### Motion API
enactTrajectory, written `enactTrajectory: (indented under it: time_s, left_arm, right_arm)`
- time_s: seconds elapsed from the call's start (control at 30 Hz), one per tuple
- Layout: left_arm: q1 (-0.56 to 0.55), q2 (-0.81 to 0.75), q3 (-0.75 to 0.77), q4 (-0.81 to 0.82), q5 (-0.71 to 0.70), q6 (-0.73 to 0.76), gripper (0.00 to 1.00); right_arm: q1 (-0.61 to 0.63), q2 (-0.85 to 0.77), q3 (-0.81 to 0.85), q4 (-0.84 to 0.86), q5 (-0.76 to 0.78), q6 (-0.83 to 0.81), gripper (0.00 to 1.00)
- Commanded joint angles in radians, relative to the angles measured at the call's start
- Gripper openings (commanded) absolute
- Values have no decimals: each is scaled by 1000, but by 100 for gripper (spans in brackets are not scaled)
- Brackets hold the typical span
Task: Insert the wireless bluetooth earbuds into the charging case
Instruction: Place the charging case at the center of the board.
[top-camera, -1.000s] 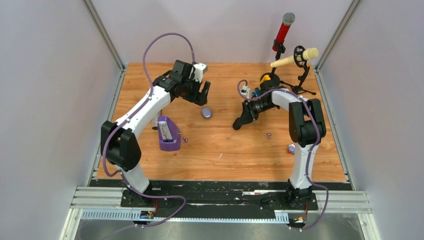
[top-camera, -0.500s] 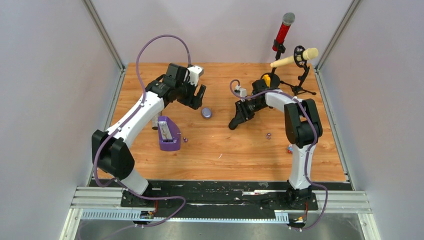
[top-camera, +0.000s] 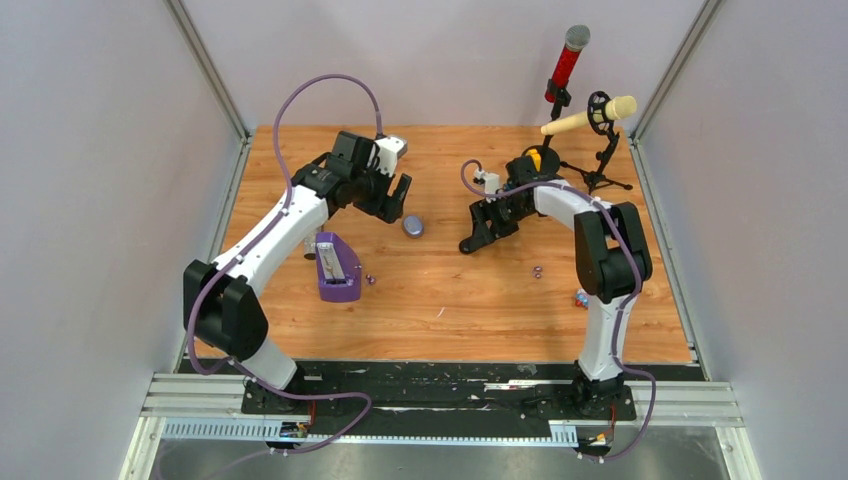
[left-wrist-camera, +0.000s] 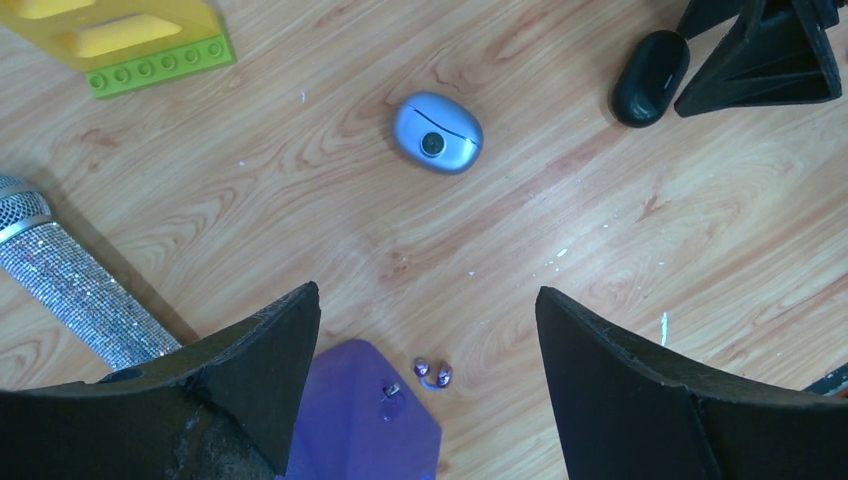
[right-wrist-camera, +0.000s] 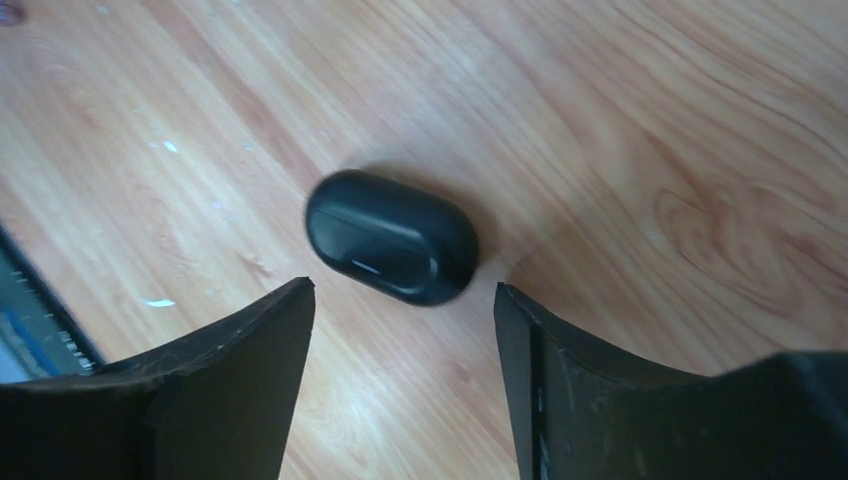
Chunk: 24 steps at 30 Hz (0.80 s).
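Overhead, I can pick out the black charging case (right-wrist-camera: 390, 237) beneath the right gripper (top-camera: 468, 243); the wrist views show it too. Right wrist view: that case lies lid shut, contents unseen, on the table (right-wrist-camera: 650, 120), just beyond the spread fingertips, which look clear of it. Left wrist view: the left gripper (left-wrist-camera: 425, 295) is spread wide and holds nothing. A shut blue-grey case (left-wrist-camera: 437, 133) lies ahead, apart from both fingers. One purple clip earbud lies beside the purple box (left-wrist-camera: 365, 420), which the frame edge cuts off, as it does a glittered microphone (left-wrist-camera: 70, 280). Overhead, a second purple speck (top-camera: 538, 270) near the right arm is too small to count. Cases: two. The blue-grey case lies between the grippers, with bare board towards the near edge.
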Motion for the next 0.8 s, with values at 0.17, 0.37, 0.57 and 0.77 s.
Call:
enactTrajectory:
  time_s: [0.17, 0.37, 0.57, 0.77]
  left_arm:
    - [-1, -53, -5, 22, -15, 50, 99]
    - [-1, -28, -27, 41, -96, 91, 100]
    - [-1, 59, -39, 64, -141, 107, 100]
    - [-3, 172, 41, 76, -157, 181, 100]
  right_arm:
    - [10, -157, -38, 17, 257, -75, 75]
    - [51, -278, -75, 17, 262, -149, 77]
    - [143, -519, -262, 184, 405, -236, 83]
    - [169, -764, -410, 322, 381, -227, 100]
